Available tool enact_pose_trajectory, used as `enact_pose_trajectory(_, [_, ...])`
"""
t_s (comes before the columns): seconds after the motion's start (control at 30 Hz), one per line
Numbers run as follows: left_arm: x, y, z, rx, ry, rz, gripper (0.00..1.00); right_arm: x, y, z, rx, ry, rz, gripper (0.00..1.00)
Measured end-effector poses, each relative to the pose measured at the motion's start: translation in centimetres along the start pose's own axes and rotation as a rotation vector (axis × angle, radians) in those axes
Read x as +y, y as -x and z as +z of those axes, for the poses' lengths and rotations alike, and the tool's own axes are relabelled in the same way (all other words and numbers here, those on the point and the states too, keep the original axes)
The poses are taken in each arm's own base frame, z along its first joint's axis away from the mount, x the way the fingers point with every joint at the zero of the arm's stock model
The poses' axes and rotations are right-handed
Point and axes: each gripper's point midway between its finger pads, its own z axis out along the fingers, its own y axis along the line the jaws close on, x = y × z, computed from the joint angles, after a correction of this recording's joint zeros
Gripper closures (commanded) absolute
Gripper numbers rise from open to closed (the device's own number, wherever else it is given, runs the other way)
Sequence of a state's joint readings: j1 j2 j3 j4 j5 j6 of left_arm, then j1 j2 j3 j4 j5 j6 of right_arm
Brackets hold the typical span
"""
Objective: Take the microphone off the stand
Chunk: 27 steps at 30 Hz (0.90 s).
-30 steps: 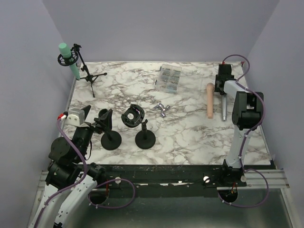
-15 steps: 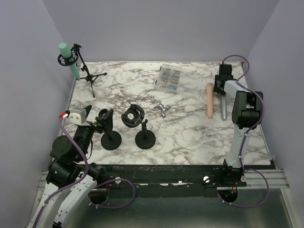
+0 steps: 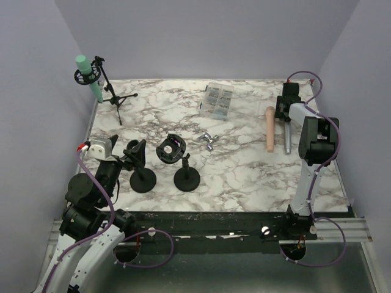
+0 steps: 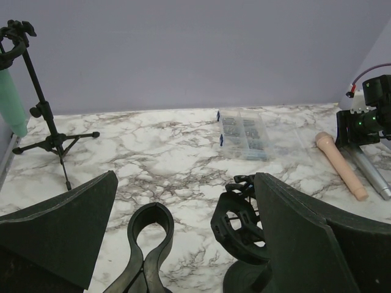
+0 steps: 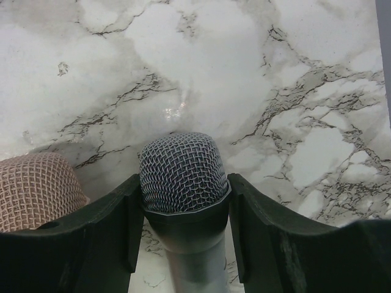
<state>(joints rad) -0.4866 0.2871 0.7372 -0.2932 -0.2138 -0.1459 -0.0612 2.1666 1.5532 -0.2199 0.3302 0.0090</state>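
A green microphone (image 3: 88, 76) sits in the clip of a black tripod stand (image 3: 113, 96) at the far left; it also shows in the left wrist view (image 4: 11, 101). A grey microphone (image 3: 286, 139) lies on the marble table beside a pink microphone (image 3: 269, 128) at the right. My right gripper (image 3: 285, 111) is partly open around the grey microphone's mesh head (image 5: 182, 171), with both fingers touching its collar. My left gripper (image 3: 121, 160) is open and empty, high off the table near a black clip stand (image 4: 143, 244) and a black shock-mount stand (image 4: 241, 226).
Two round-based black stands (image 3: 143, 174) (image 3: 185, 174) stand near the front left. A clear parts box (image 3: 217, 99) sits at the back middle. Small metal pieces (image 3: 209, 140) lie mid-table. The pink microphone's head (image 5: 33, 189) is just left of my right fingers.
My left arm has hardly moved. The right arm and the grey microphone have hardly moved.
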Motion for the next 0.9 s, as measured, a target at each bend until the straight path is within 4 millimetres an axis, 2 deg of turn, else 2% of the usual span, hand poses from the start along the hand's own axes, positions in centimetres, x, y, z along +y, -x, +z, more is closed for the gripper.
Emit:
enact_pose_trajectory(0.47, [0.05,0.0,0.0,0.0,0.003,0.0,0.02,0.07,0.04,0.01,-0.002,0.0,0.018,0.32])
enact_pose_trajectory(0.73, [-0.08,-0.12,0.07,0.005,-0.002,0.0,0.02,0.04,0.08,-0.02,-0.003,-0.004,0.028,0.2])
enact_pose_trajectory(0.9, [-0.11,-0.45,0.35,0.019,-0.001,0.004,0.02,-0.05,0.13,-0.39,0.002,-0.005,0.039,0.19])
